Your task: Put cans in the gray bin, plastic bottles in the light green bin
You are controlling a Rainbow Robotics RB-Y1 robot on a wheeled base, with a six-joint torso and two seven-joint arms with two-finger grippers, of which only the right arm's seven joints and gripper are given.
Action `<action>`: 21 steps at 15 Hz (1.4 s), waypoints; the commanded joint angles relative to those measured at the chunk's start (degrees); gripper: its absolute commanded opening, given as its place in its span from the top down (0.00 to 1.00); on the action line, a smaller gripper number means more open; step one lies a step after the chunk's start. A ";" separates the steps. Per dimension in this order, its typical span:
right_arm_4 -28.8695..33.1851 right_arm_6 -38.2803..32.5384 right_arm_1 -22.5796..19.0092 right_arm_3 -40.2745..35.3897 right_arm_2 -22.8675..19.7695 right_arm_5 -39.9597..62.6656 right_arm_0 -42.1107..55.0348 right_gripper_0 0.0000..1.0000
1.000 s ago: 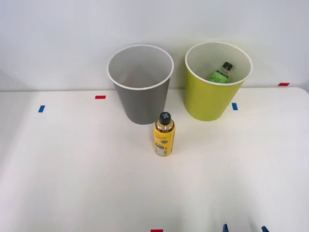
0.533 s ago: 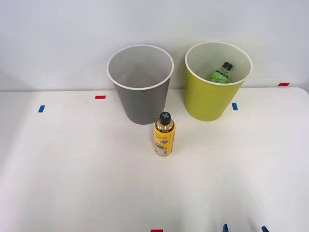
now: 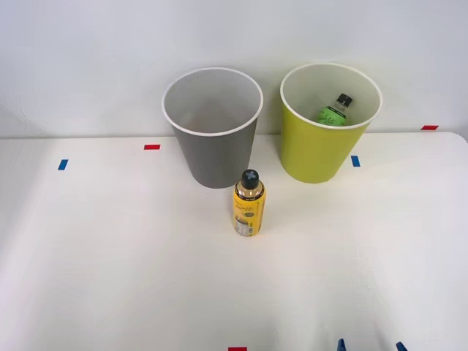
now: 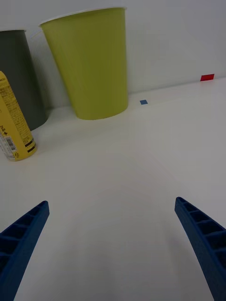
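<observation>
A yellow-labelled plastic bottle (image 3: 248, 204) with a black cap and golden neck stands upright on the white table, just in front of the gray bin (image 3: 212, 128). To its right stands the light green bin (image 3: 329, 123), with a green-labelled bottle (image 3: 336, 110) lying tilted inside it. My right gripper (image 3: 369, 345) is at the table's near edge, well short of both bins, open and holding nothing. In the right wrist view its fingers (image 4: 202, 240) spread wide, with the light green bin (image 4: 92, 63), the gray bin (image 4: 19, 75) and the yellow bottle (image 4: 14, 122) beyond them.
Small red (image 3: 151, 147) and blue (image 3: 63, 164) tape marks dot the table (image 3: 110, 278). A white wall rises right behind the bins. The table's right corner curves away near a red mark (image 3: 429, 127).
</observation>
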 commanded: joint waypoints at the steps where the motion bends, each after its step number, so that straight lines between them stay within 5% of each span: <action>1: 0.00 0.00 0.00 0.00 0.00 0.00 0.00 0.08; 9: -0.09 0.53 0.00 2.55 1.67 -3.34 -2.37 0.08; 11: 0.70 1.32 -1.41 2.46 1.67 -3.69 -4.13 0.00; 18: -0.18 7.29 -8.00 2.55 7.38 -3.60 -10.90 0.00; 21: -6.06 12.74 -9.93 2.46 10.37 -3.16 -15.38 0.00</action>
